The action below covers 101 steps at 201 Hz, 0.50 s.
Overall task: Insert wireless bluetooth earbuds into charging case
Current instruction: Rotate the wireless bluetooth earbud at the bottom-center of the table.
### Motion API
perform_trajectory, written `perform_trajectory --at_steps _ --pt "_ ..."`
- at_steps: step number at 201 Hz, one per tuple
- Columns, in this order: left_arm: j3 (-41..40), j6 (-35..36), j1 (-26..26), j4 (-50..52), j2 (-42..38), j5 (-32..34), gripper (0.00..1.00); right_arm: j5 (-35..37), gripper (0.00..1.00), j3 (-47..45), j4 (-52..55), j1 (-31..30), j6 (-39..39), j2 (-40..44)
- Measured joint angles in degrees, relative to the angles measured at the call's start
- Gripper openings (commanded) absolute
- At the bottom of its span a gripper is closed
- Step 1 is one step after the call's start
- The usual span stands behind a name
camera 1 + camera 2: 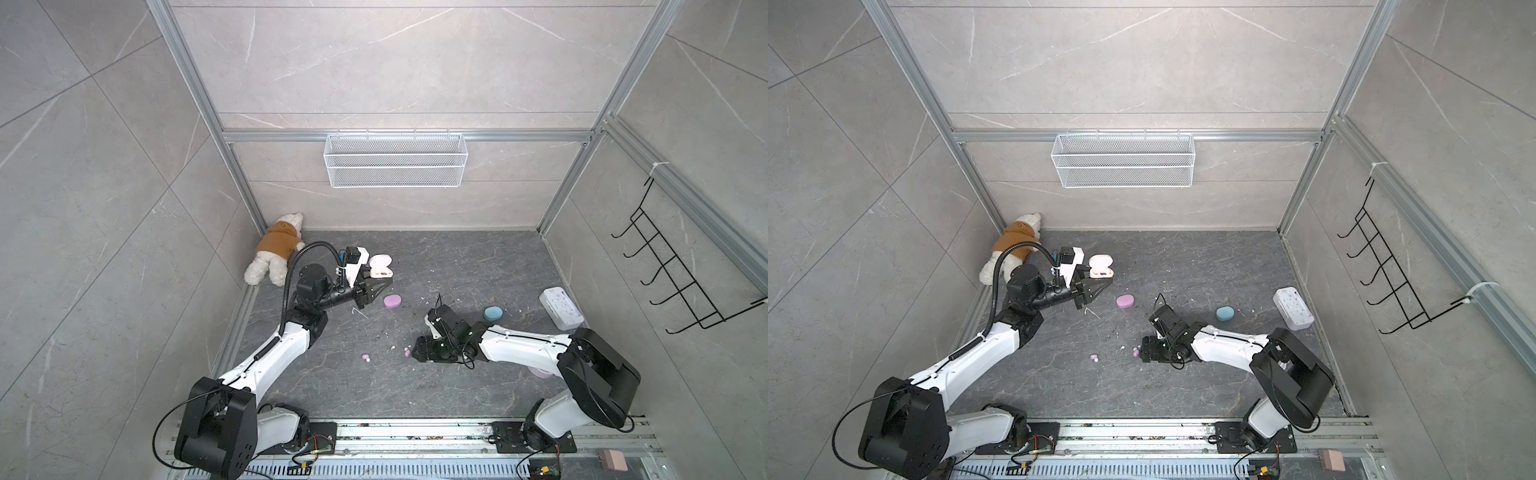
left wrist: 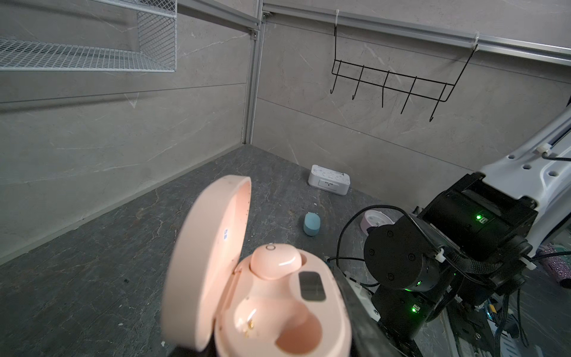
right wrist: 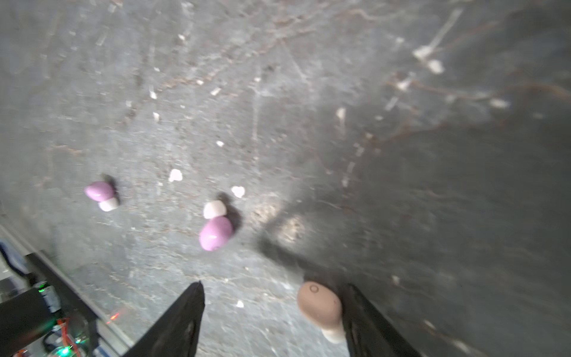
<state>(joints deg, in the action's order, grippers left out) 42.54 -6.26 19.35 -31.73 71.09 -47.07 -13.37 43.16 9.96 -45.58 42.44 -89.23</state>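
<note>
My left gripper [image 1: 376,286] is clamped on the open peach charging case [image 2: 278,309], with one peach earbud [image 2: 275,261] seated and the socket [image 2: 296,333] beside it empty. My right gripper [image 3: 274,284] sits low over the table [image 3: 309,92], jaws part open. The second peach earbud [image 3: 319,304] lies against one finger, not pinched. If I close off-centre, that smooth bean could squirt out toward the lilac earbuds [image 3: 215,233]. A crooked grip could jam at the socket or knock the seated one loose.
</note>
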Motion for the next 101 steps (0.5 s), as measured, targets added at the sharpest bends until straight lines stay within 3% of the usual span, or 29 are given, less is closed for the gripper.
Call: perform_trajectory --at_steps 51,101 --pt "0.00 0.00 0.00 -0.04 0.00 -0.02 0.23 -4.17 0.72 -0.07 -1.57 -1.33 -0.39 3.32" --pt "-0.02 -0.83 0.00 -0.76 0.04 -0.07 0.23 -1.77 0.71 2.80 8.33 -1.44 -3.96 7.06"
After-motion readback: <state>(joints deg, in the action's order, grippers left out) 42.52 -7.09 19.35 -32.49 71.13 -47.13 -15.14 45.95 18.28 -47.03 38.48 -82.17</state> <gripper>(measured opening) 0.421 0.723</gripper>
